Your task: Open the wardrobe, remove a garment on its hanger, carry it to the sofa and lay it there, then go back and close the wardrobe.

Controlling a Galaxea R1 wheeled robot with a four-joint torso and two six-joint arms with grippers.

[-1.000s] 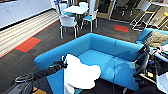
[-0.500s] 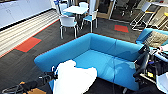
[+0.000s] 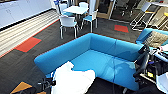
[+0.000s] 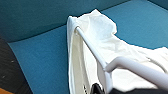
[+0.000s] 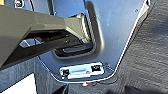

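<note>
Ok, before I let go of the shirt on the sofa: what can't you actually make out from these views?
- Left gripper's fingers: left wrist view, cut off at the edge below the hanger.
- Hanger hook: hidden there too.
- Whether the garment rests fully on the sofa: head view, its lower part is cut off by the frame edge.
- Right gripper: right wrist view, robot's own dark parts block it.

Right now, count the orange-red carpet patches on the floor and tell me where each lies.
2: one carpet patch left of the sofa, the other patch beyond it, right of the white table. Others may be hidden.
</note>
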